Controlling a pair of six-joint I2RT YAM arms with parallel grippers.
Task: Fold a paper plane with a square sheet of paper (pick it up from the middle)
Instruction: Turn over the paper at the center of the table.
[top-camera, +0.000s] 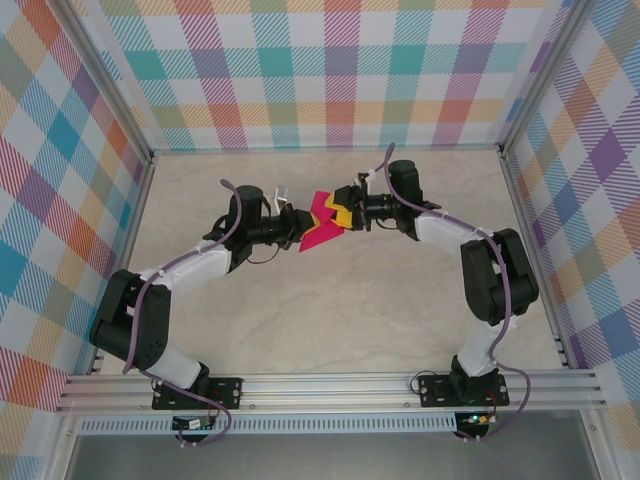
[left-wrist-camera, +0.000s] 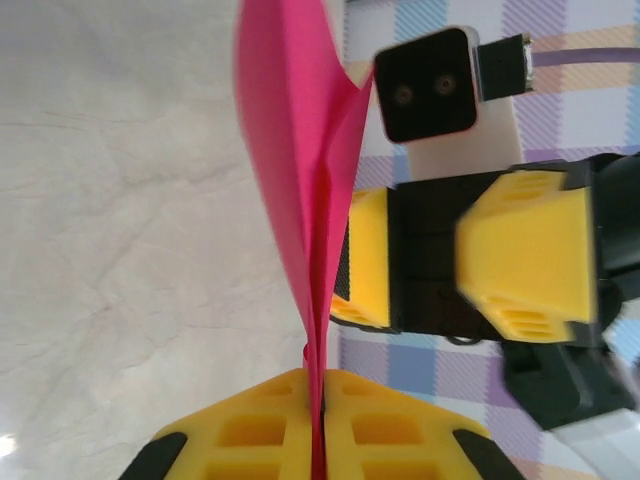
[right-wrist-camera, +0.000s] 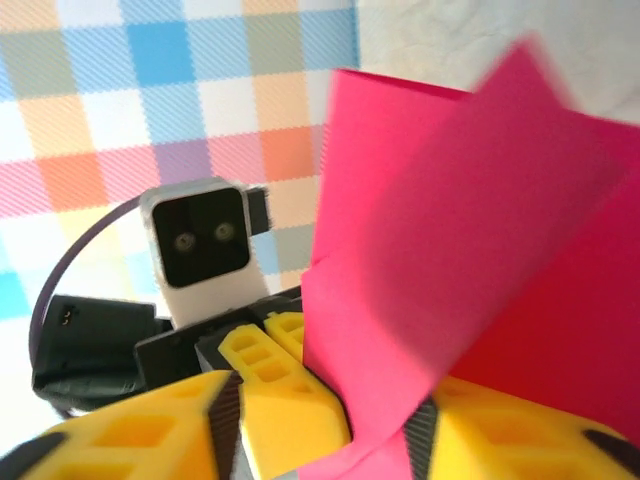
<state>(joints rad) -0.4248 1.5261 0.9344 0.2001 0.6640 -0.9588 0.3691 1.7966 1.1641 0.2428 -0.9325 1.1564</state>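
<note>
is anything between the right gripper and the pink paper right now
Nothing visible. The left gripper is shut on the folded pink paper, holding it up above the table. The right gripper is open, with the sheet's edge already between its fingers.

I count one folded sheet of pink paper (top-camera: 322, 222), one worktop (top-camera: 330, 310), and pairs of my own parts — left arm (top-camera: 190, 270) and right arm (top-camera: 495, 275), left claw (top-camera: 303, 232) and right claw (top-camera: 343, 215), left wrist camera (right-wrist-camera: 203, 243) and right wrist camera (left-wrist-camera: 428, 82).

Folded paper sheet (left-wrist-camera: 298, 200) is thin and matt; table (top-camera: 330, 310) is smooth, faintly veined like stone.
</note>
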